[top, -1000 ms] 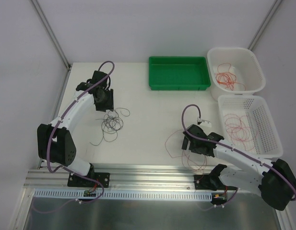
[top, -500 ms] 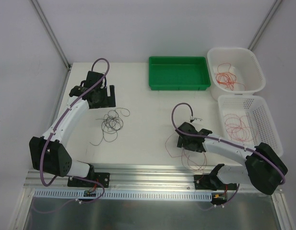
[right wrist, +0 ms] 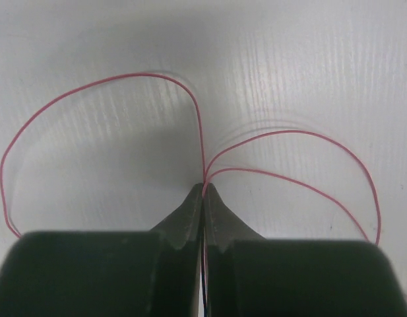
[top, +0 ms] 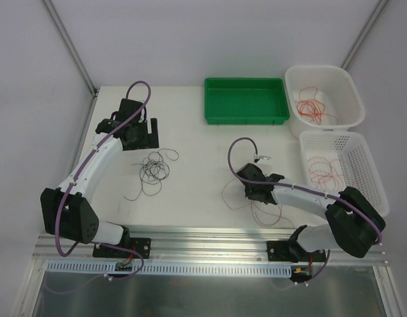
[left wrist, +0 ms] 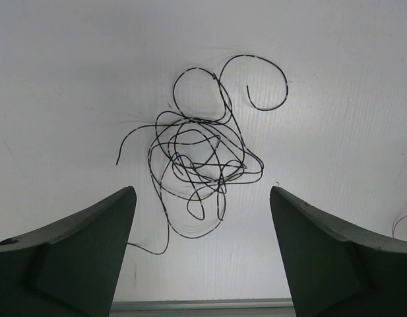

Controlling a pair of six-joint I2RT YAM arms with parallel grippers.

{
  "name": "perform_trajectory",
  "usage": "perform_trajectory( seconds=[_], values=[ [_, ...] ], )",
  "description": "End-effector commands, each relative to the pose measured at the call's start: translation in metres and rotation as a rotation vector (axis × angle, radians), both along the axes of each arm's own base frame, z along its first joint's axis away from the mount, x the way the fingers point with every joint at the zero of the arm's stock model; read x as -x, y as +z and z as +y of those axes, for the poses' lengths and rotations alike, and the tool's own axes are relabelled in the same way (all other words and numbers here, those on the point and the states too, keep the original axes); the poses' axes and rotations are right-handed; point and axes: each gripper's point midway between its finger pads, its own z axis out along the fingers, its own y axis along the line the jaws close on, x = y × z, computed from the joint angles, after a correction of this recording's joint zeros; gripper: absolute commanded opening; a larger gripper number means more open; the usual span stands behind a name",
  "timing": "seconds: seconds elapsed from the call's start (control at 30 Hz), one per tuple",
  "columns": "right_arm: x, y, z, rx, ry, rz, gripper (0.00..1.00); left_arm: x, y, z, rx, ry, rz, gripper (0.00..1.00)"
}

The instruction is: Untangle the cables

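Partway, I judge: red cables [top: 312, 109] already lie in the white baskets [top: 320, 67]. My right fingers [right wrist: 190, 218] are pinched shut on a loose red cable [right wrist: 150, 74] on the tabletop [top: 196, 152]. My left fingers [left wrist: 78, 244] hang wide open over the black tangle [left wrist: 196, 155], which is not yet separated.

Table [top: 203, 165]: matt white, faintly ribbed.
Green tray [top: 245, 120], 12 o'clock: glossy plastic.
Slotted basket [top: 365, 175], 3 o'clock: white plastic.
Red cable [right wrist: 124, 77]: smooth coating.
Right gripper [right wrist: 204, 187]: dark matt plastic.
Rail [top: 210, 238], 6 o'clock: brushed metal.
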Motion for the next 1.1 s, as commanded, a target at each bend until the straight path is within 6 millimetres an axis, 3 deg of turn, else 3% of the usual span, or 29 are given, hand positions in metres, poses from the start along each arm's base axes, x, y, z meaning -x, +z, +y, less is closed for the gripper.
perform_trajectory(
  seconds=[0.0, 0.07, 0.17, 0.33, 0.53, 0.6, 0.63, 0.67, 0.77, 0.8, 1.07],
  values=[
    [0.023, -0.029, 0.014, -0.042, 0.084, 0.139, 0.01, -0.002, 0.008, 0.000, -0.009, 0.006, -0.039, 0.83],
    [0.015, -0.017, 0.018, -0.042, 0.105, 0.106, 0.01, -0.002, 0.008, 0.001, -0.011, 0.007, -0.041, 0.84],
    [-0.004, 0.018, 0.023, -0.032, 0.154, 0.018, 0.01, -0.002, 0.009, 0.001, -0.014, 0.007, -0.044, 0.84],
    [-0.030, 0.096, 0.015, 0.008, 0.194, -0.150, 0.01, -0.002, 0.009, 0.001, -0.013, 0.006, -0.046, 0.84],
    [-0.049, 0.174, -0.023, 0.056, 0.149, -0.304, 0.01, -0.003, 0.011, 0.001, -0.011, 0.007, -0.050, 0.84],
    [-0.055, 0.210, -0.042, 0.064, 0.111, -0.377, 0.01, -0.002, 0.010, 0.001, -0.011, 0.003, -0.048, 0.84],
    [-0.054, 0.218, -0.052, 0.084, 0.097, -0.380, 0.01, -0.002, 0.010, 0.000, -0.009, 0.002, -0.048, 0.84],
    [-0.056, 0.242, -0.058, 0.066, 0.078, -0.433, 0.01, -0.002, 0.010, 0.001, -0.008, 0.003, -0.047, 0.84],
    [-0.058, 0.275, -0.087, 0.089, 0.024, -0.488, 0.01, -0.002, 0.011, 0.000, -0.008, 0.001, -0.049, 0.84],
    [-0.060, 0.296, -0.101, 0.094, -0.013, -0.528, 0.01, -0.002, 0.010, 0.000, -0.008, 0.001, -0.048, 0.84],
    [-0.054, 0.405, -0.159, 0.084, -0.191, -0.729, 0.01, -0.003, 0.009, 0.000, -0.010, 0.000, -0.045, 0.84]
  ],
)
